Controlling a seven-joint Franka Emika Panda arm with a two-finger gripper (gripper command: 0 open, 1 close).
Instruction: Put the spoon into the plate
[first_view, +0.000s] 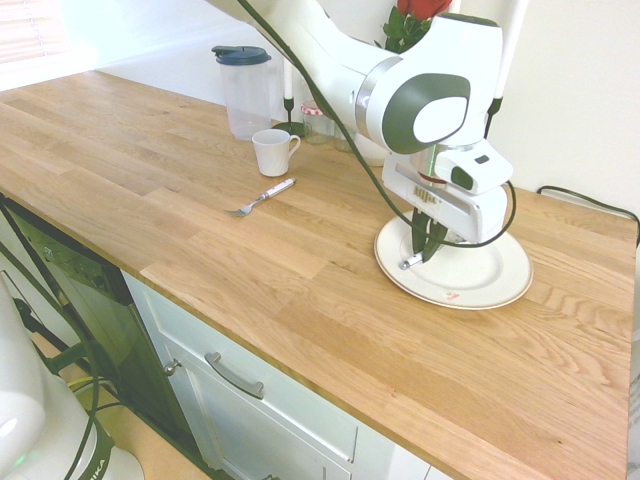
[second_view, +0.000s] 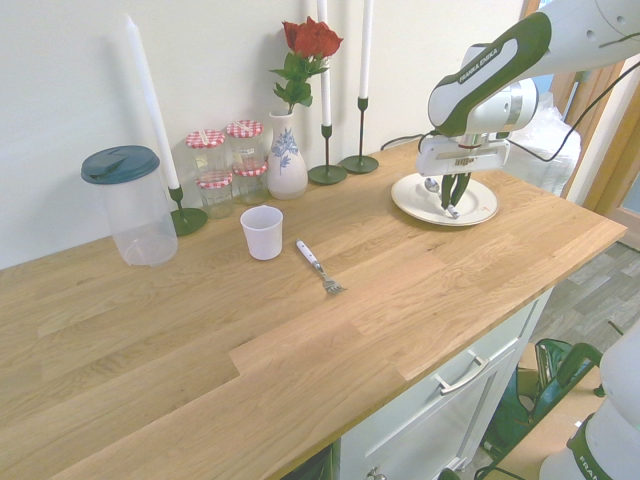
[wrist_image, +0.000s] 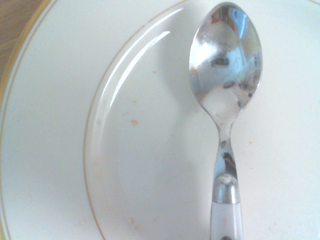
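One large white ceramic plate (second_view: 478, 212), one shiny metal spoon (wrist_image: 226, 95), one pale-handled fork (second_view: 319, 267), one white cup (second_view: 262, 232), three white candles (second_view: 152, 105), four red-lidded glass jars (second_view: 226, 165).

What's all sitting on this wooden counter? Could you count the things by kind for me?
Cutlery: 2, the spoon and a fork
Dishes: 2, the plate and a white cup
Lidded plastic jug: 1
Red-lidded jars: at least 3
Vase with a rose: 1
Candlesticks: 3
Total: at least 12
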